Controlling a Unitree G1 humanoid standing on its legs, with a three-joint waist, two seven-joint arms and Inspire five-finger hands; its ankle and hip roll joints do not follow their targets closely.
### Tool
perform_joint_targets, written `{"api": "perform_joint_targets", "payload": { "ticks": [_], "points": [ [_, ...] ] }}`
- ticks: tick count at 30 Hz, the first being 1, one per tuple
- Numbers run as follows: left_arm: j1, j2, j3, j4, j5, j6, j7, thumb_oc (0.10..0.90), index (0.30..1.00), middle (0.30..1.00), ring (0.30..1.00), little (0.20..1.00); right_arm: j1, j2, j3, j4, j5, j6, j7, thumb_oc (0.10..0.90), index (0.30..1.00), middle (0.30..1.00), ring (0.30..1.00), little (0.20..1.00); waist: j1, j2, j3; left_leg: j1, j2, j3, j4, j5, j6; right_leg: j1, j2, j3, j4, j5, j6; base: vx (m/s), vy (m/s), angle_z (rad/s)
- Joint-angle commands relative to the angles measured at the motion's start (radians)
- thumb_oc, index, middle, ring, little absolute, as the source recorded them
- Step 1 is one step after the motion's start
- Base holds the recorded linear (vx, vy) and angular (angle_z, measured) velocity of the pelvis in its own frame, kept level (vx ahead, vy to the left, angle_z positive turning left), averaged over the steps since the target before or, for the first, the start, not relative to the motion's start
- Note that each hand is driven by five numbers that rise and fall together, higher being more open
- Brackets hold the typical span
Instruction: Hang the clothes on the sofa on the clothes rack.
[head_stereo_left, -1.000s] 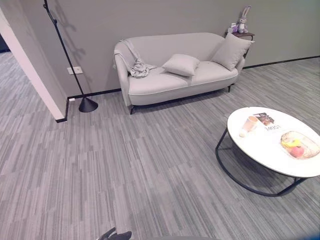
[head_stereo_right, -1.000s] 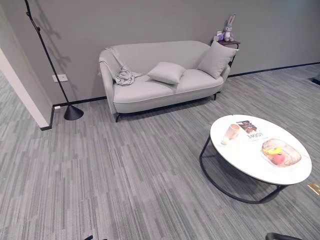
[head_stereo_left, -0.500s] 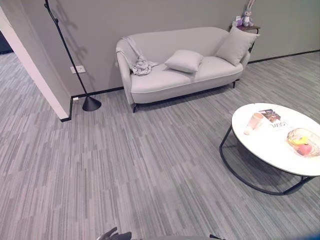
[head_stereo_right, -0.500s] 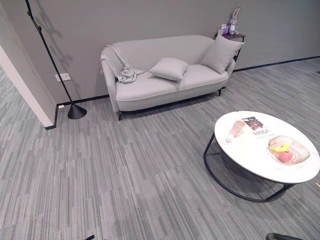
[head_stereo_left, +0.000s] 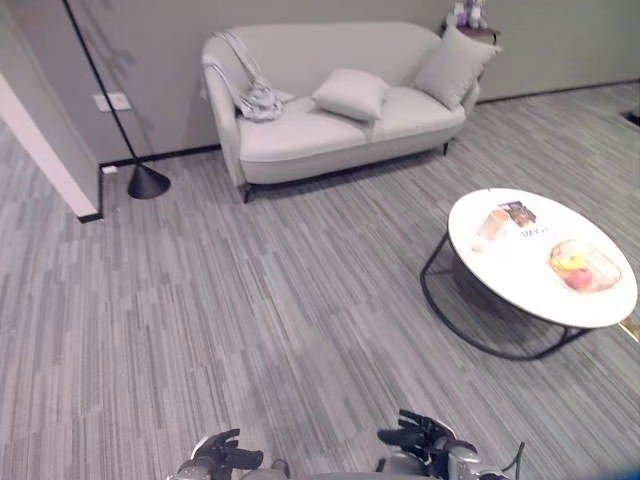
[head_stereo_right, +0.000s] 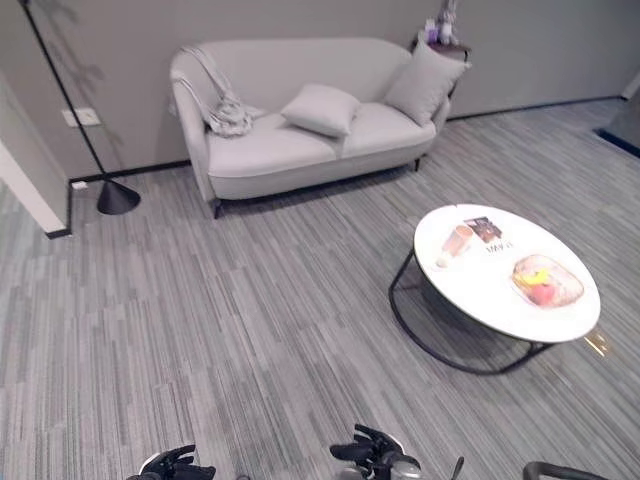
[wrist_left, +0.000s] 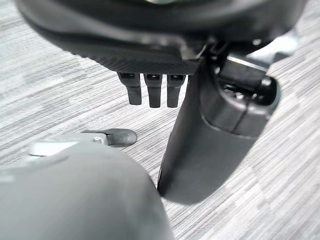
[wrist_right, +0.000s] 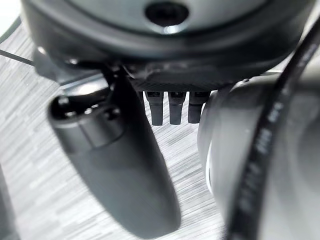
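A grey garment (head_stereo_left: 252, 96) lies crumpled over the left arm and backrest of the pale grey sofa (head_stereo_left: 300, 140), which stands against the far wall. Left of the sofa a thin black pole leans up from a cone base (head_stereo_left: 147, 182). Both my hands are low in front of me, far from the sofa. The left hand (head_stereo_left: 215, 460) and the right hand (head_stereo_left: 420, 438) hang over the floor. In the left wrist view its fingers (wrist_left: 152, 90) point straight down and hold nothing. The right hand's fingers (wrist_right: 171, 107) are likewise straight and empty.
A round white table (head_stereo_left: 520, 290) on a black frame stands to the right, carrying a cup (head_stereo_left: 495, 222), a booklet (head_stereo_left: 520, 212) and a bowl of fruit (head_stereo_left: 580, 268). Two cushions (head_stereo_left: 350, 94) lie on the sofa. A white wall corner (head_stereo_left: 45, 150) juts out at the left.
The camera has tilted down and shifted, so the sofa sits higher in the picture. Both hands now show at the bottom edge, the right one newly in view.
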Motion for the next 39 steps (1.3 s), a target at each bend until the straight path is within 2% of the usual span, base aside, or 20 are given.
{"api": "perform_joint_targets", "payload": {
  "ticks": [1, 2, 5, 8, 12, 13, 14, 16, 17, 19, 20, 22, 23, 26, 29, 31, 34, 35, 36, 39],
  "points": [
    [0.008, -0.051, -0.040, 0.056, 0.074, 0.008, -0.019, 0.800, 0.900, 0.900, 0.900, 0.900, 0.035, 0.018, -0.017, 0.043, 0.118, 0.028, 0.019, 0.800, 0.900, 0.900, 0.900, 0.900, -0.035, 0.013, 0.032, 0.104, -0.055, -0.058, 0.005, -0.152, -0.004, -0.038, 0.030, 0.029, -0.256, 0.192, 0.035, 0.57, -0.172, 0.08],
    [-0.011, -0.056, -0.049, 0.069, 0.091, 0.007, -0.015, 0.800, 0.900, 0.900, 0.900, 0.900, 0.043, 0.024, -0.059, 0.049, 0.188, 0.035, 0.029, 0.800, 0.900, 0.900, 0.900, 0.900, -0.075, 0.014, 0.029, 0.144, -0.032, -0.080, 0.005, -0.184, -0.017, -0.094, 0.038, 0.089, -0.346, 0.244, 0.059, 0.35, -0.089, 0.08],
    [-0.012, -0.058, -0.053, 0.075, 0.089, 0.006, -0.022, 0.800, 0.900, 0.900, 0.900, 0.900, 0.053, 0.017, -0.089, 0.070, 0.212, 0.040, 0.033, 0.800, 0.900, 0.900, 0.900, 0.900, -0.095, 0.028, 0.016, 0.181, -0.004, -0.102, 0.005, -0.215, -0.029, -0.127, 0.042, 0.130, -0.349, 0.260, 0.072, 0.43, -0.124, 0.20],
    [0.001, -0.056, -0.046, 0.082, 0.096, 0.003, -0.019, 0.800, 0.900, 0.900, 0.900, 0.900, 0.062, -0.006, -0.114, 0.112, 0.201, 0.047, 0.038, 0.800, 0.900, 0.900, 0.900, 0.900, -0.097, 0.033, -0.022, 0.206, 0.047, -0.127, 0.005, -0.225, -0.040, -0.095, 0.056, 0.114, -0.328, 0.274, 0.047, 0.52, -0.222, 0.53],
    [0.001, -0.066, -0.048, 0.066, 0.052, 0.005, -0.008, 0.800, 0.900, 0.900, 0.900, 0.900, 0.062, -0.034, -0.112, 0.156, 0.167, 0.043, 0.023, 0.800, 0.900, 0.900, 0.900, 0.900, -0.086, 0.079, -0.062, 0.168, 0.163, -0.137, 0.122, -0.017, -0.089, -0.049, 0.131, 0.088, -0.273, 0.217, -0.005, 0.44, -0.271, 0.30],
    [-0.006, -0.071, -0.061, 0.059, 0.051, 0.006, -0.002, 0.800, 0.900, 0.900, 0.900, 0.900, 0.059, -0.036, -0.088, 0.156, 0.137, 0.035, 0.016, 0.800, 0.900, 0.900, 0.900, 0.900, -0.077, 0.070, -0.071, 0.106, 0.180, -0.139, 0.278, 0.119, -0.115, 0.031, 0.155, 0.061, -0.304, 0.183, -0.038, 0.38, -0.267, 0.27],
    [-0.006, -0.070, -0.061, 0.059, 0.051, 0.007, -0.002, 0.800, 0.900, 0.900, 0.900, 0.900, 0.058, -0.035, -0.088, 0.156, 0.137, 0.035, 0.016, 0.800, 0.900, 0.900, 0.900, 0.900, -0.080, 0.066, -0.072, 0.103, 0.176, -0.143, 0.277, 0.123, -0.115, 0.029, 0.150, 0.059, -0.304, 0.184, -0.038, 0.60, -0.419, 0.38],
    [-0.022, -0.055, -0.062, 0.017, 0.013, 0.000, -0.001, 0.800, 0.900, 0.900, 0.900, 0.900, 0.051, -0.042, -0.052, 0.137, 0.095, 0.025, 0.008, 0.800, 0.900, 0.900, 0.900, 0.900, -0.032, 0.019, -0.043, -0.015, 0.183, -0.111, 0.556, 0.232, -0.106, 0.160, 0.163, 0.038, -0.343, 0.139, -0.095, 0.42, -0.353, 0.38],
    [-0.023, -0.054, -0.062, 0.017, 0.013, 0.000, -0.001, 0.800, 0.900, 0.900, 0.900, 0.900, 0.050, -0.041, -0.052, 0.137, 0.095, 0.025, 0.008, 0.800, 0.900, 0.900, 0.900, 0.900, -0.035, 0.015, -0.045, -0.019, 0.178, -0.114, 0.554, 0.236, -0.105, 0.157, 0.158, 0.036, -0.343, 0.140, -0.095, 0.31, -0.316, 0.18],
    [-0.053, -0.050, -0.081, -0.030, 0.007, -0.005, 0.020, 0.800, 0.900, 0.900, 0.900, 0.900, 0.000, -0.056, -0.010, 0.117, 0.049, 0.025, -0.014, 0.800, 0.900, 0.900, 0.900, 0.900, 0.032, -0.025, 0.001, -0.190, 0.137, -0.016, 0.664, 0.115, -0.063, 0.239, 0.136, 0.041, -0.360, 0.092, -0.104, 0.31, -0.221, 0.12],
    [-0.053, -0.050, -0.081, -0.030, 0.007, -0.005, 0.020, 0.800, 0.900, 0.900, 0.900, 0.900, -0.001, -0.055, -0.011, 0.117, 0.049, 0.025, -0.014, 0.800, 0.900, 0.900, 0.900, 0.900, 0.030, -0.028, 0.000, -0.192, 0.134, -0.016, 0.663, 0.117, -0.061, 0.236, 0.133, 0.040, -0.360, 0.093, -0.104, 0.35, -0.057, 0.04],
    [-0.047, -0.035, -0.031, -0.027, -0.034, -0.009, 0.034, 0.800, 0.900, 0.900, 0.900, 0.900, -0.016, -0.055, 0.033, 0.049, 0.017, 0.008, -0.012, 0.800, 0.900, 0.900, 0.900, 0.900, 0.094, -0.029, -0.004, -0.329, 0.021, 0.065, 0.437, 0.037, -0.044, 0.311, 0.134, 0.053, -0.368, 0.026, -0.085, 0.63, 0.004, 0.02],
    [-0.030, -0.031, 0.004, 0.011, -0.046, 0.002, 0.027, 0.800, 0.900, 0.900, 0.900, 0.900, -0.015, -0.045, 0.056, 0.039, -0.003, 0.007, -0.006, 0.800, 0.900, 0.900, 0.900, 0.900, 0.127, -0.007, -0.016, -0.362, -0.024, 0.090, 0.234, 0.099, -0.041, 0.357, 0.173, 0.063, -0.368, -0.015, -0.083, 0.54, 0.032, 0.01],
    [-0.007, -0.029, 0.042, 0.060, -0.053, 0.015, 0.015, 0.800, 0.900, 0.900, 0.900, 0.900, -0.015, -0.025, 0.076, 0.060, -0.040, 0.012, -0.002, 0.800, 0.900, 0.900, 0.900, 0.900, 0.181, 0.012, -0.022, -0.420, -0.069, 0.064, 0.042, 0.195, -0.057, 0.428, 0.210, 0.092, -0.368, -0.071, -0.091, 0.48, 0.033, -0.04],
    [0.033, -0.025, 0.100, 0.104, -0.074, 0.027, 0.001, 0.800, 0.900, 0.900, 0.900, 0.900, -0.007, 0.011, 0.090, 0.097, -0.074, 0.033, 0.019, 0.800, 0.900, 0.900, 0.900, 0.900, 0.241, 0.006, -0.030, -0.518, -0.088, 0.025, 0.005, 0.233, -0.072, 0.508, 0.220, 0.141, -0.368, -0.131, -0.105, 0.60, 0.097, -0.50],
    [0.090, -0.014, 0.160, 0.136, -0.061, 0.038, -0.012, 0.800, 0.900, 0.900, 0.900, 0.900, 0.039, 0.040, 0.082, 0.133, -0.096, 0.050, 0.057, 0.800, 0.900, 0.900, 0.900, 0.900, 0.267, -0.016, -0.074, -0.471, -0.091, 0.031, 0.035, 0.280, -0.028, 0.559, 0.206, 0.148, -0.342, -0.162, -0.093, 0.77, 0.222, -0.94],
    [0.124, -0.014, 0.185, 0.157, -0.059, 0.045, -0.018, 0.800, 0.900, 0.900, 0.900, 0.900, 0.070, 0.034, 0.037, 0.166, -0.087, 0.052, 0.066, 0.800, 0.900, 0.900, 0.900, 0.900, 0.280, -0.069, -0.122, -0.405, -0.138, 0.022, 0.048, 0.245, 0.003, 0.547, 0.128, 0.124, -0.212, -0.033, -0.012, 0.51, 0.233, -0.16],
    [0.124, -0.015, 0.185, 0.157, -0.059, 0.045, -0.018, 0.800, 0.900, 0.900, 0.900, 0.900, 0.070, 0.033, 0.037, 0.166, -0.087, 0.052, 0.066, 0.800, 0.900, 0.900, 0.900, 0.900, 0.281, -0.067, -0.125, -0.408, -0.135, 0.023, 0.050, 0.245, 0.003, 0.544, 0.131, 0.126, -0.213, -0.030, -0.012, 0.62, 0.363, 0.16],
    [0.107, -0.010, 0.159, 0.141, -0.032, 0.042, -0.017, 0.800, 0.900, 0.900, 0.900, 0.900, 0.075, 0.016, 0.035, 0.161, -0.110, 0.051, 0.067, 0.800, 0.900, 0.900, 0.900, 0.900, 0.271, -0.071, -0.116, -0.322, -0.163, 0.006, 0.071, 0.176, 0.045, 0.454, 0.066, 0.096, 0.097, 0.202, 0.061, 0.45, 0.273, 0.19],
    [0.080, -0.004, 0.117, 0.118, -0.008, 0.047, 0.004, 0.800, 0.900, 0.900, 0.900, 0.900, 0.061, -0.003, 0.029, 0.149, -0.134, 0.051, 0.042, 0.800, 0.900, 0.900, 0.900, 0.900, 0.234, -0.036, -0.110, -0.235, -0.158, -0.031, 0.081, 0.119, 0.075, 0.372, 0.017, 0.049, 0.279, 0.303, 0.067, 0.48, 0.284, 0.34]
  ]
}}
